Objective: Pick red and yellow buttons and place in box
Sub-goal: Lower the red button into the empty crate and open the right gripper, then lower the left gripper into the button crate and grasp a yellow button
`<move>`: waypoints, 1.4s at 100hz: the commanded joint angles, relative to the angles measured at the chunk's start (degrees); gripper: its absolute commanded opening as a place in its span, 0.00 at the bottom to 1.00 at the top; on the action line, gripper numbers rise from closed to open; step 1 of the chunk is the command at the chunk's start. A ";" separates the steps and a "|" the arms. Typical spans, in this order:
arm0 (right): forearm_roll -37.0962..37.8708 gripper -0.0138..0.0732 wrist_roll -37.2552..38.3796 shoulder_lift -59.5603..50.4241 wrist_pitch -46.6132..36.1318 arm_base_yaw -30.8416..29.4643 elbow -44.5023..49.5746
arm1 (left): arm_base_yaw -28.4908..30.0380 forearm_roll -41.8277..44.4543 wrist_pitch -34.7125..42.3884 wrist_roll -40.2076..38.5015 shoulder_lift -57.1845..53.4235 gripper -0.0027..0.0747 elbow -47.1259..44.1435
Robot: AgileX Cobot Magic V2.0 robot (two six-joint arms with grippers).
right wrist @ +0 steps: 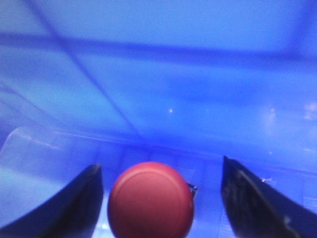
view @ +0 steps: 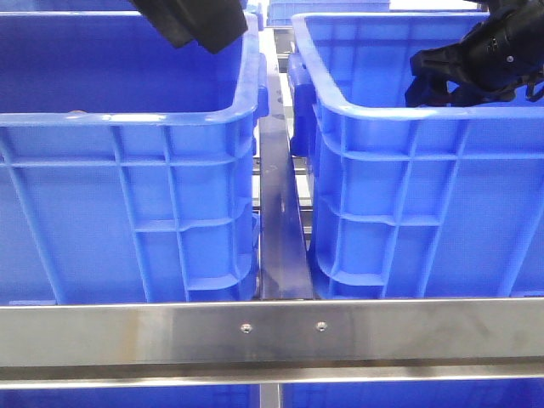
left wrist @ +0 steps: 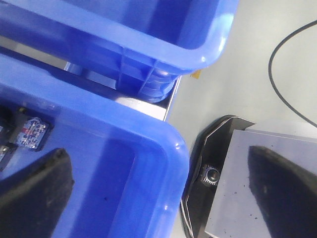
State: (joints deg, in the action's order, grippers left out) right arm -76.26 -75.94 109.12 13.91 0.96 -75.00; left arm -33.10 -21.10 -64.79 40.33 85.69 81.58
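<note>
A dark red button lies on the floor of a blue crate. My right gripper is open around it, one finger close beside it and the other well apart. In the front view the right gripper reaches down inside the right crate. My left gripper is open and empty, its fingers astride a crate corner. In the front view the left arm hangs over the back of the left crate. The yellow button is out of view.
A steel rail crosses in front of both crates, with a metal strip between them. Small dark parts lie in the crate under the left gripper. A second crate, a grey plate and a black cable are nearby.
</note>
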 commanded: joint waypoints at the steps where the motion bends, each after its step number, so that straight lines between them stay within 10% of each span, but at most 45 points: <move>1: -1.02 0.78 -0.72 -5.20 1.44 -0.15 -1.80 | -0.33 -1.84 1.44 -0.52 -2.40 0.90 1.79; 31: -1.09 0.73 -0.72 -15.62 3.69 -0.21 5.00 | -0.33 -1.84 1.44 -0.52 -2.40 0.90 1.79; 72: -1.09 0.08 -0.72 -34.97 8.32 -0.16 21.45 | -0.33 -1.84 0.36 -0.52 -2.40 0.90 1.79; 140: -1.28 0.09 -0.72 -63.00 13.64 -0.16 39.42 | 0.03 5.81 6.05 -9.83 -2.40 0.90 1.79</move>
State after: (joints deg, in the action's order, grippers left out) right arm -75.83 -76.06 47.75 27.03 0.96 -34.32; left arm -33.10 -18.26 -63.54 35.96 85.69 81.58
